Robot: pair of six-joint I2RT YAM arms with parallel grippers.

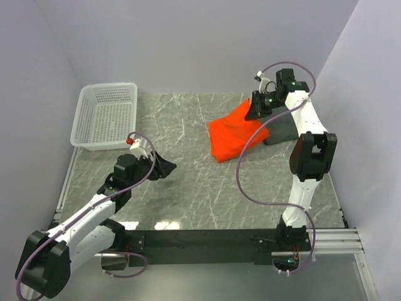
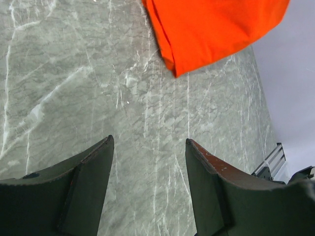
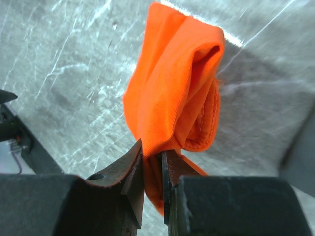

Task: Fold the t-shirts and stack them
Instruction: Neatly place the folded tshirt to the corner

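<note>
1. The right gripper (image 3: pixel 152 152) had its jaws pinched almost together on a bunched edge of the orange t-shirt (image 1: pixel 233 135), holding that end up off the marble.
2. The rest of the orange cloth hung in a folded bundle right of centre towards the back of the table (image 1: pixel 188 188), right beside the dark grey t-shirt (image 1: pixel 283 128), which the right arm partly hid.
3. The left gripper (image 2: pixel 150 142) hovered low over bare marble, jaws wide and empty, well apart from both shirts.
4. This looked like the stacking step, with both shirts folded but not stacked yet.
5. The next move probably called for carrying the orange shirt further right and laying it on the grey one, with the left gripper staying put.
</note>
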